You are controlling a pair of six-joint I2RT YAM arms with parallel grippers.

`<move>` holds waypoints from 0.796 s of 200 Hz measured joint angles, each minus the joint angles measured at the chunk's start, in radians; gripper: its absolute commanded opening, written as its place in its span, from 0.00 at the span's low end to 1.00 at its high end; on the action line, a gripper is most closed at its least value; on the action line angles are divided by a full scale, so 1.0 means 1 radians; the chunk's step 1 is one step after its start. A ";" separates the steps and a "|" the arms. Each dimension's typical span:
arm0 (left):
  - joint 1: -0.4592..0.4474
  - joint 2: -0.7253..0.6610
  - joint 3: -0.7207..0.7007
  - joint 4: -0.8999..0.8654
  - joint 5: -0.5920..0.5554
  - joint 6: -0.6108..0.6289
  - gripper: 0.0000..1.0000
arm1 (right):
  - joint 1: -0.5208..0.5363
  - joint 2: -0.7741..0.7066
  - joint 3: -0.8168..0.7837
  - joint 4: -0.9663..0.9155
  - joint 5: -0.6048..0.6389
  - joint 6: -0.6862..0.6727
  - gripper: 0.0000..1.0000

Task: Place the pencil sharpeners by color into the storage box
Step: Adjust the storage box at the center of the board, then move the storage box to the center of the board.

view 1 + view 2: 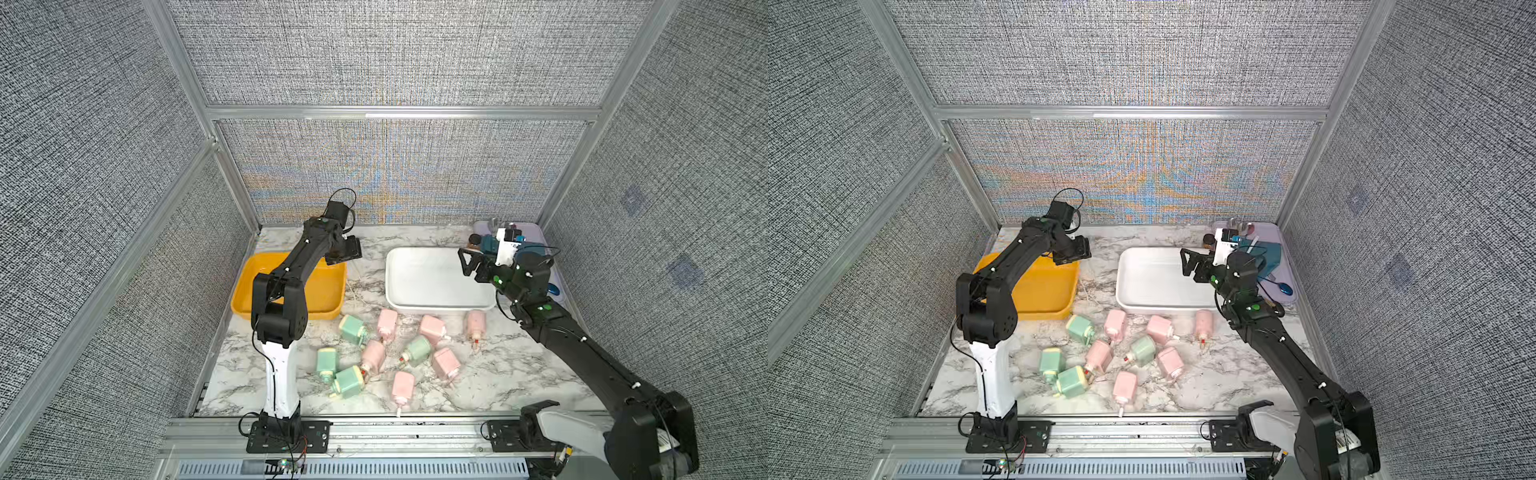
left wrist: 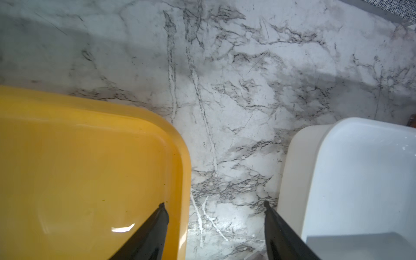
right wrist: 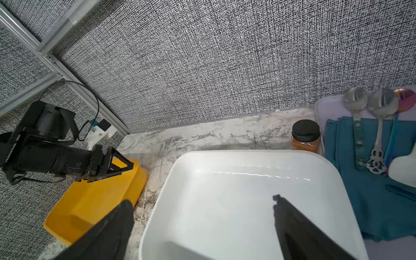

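On the marble-patterned surface (image 1: 498, 374) stand one yellow plastic bin (image 1: 324, 286) and one white plastic bin (image 1: 415, 274). The left claw (image 2: 213, 203) hangs open and empty over the gap between them; the right claw (image 3: 202, 200) gapes wide and empty above the white bin. In front of the bins lie six pastel pink pencil sharpeners (image 1: 387, 324) and four mint green pencil sharpeners (image 1: 352, 328), long axes at mixed angles, most necks pointing frontward.

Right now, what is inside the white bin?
Nothing shows inside the white bin: its floor looks bare. The right gripper hangs over its far right corner in both top views, covering a little there.
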 measured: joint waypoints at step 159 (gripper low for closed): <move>-0.071 0.002 -0.188 -0.003 -0.035 0.128 0.21 | 0.004 0.040 0.000 -0.009 0.009 0.003 0.99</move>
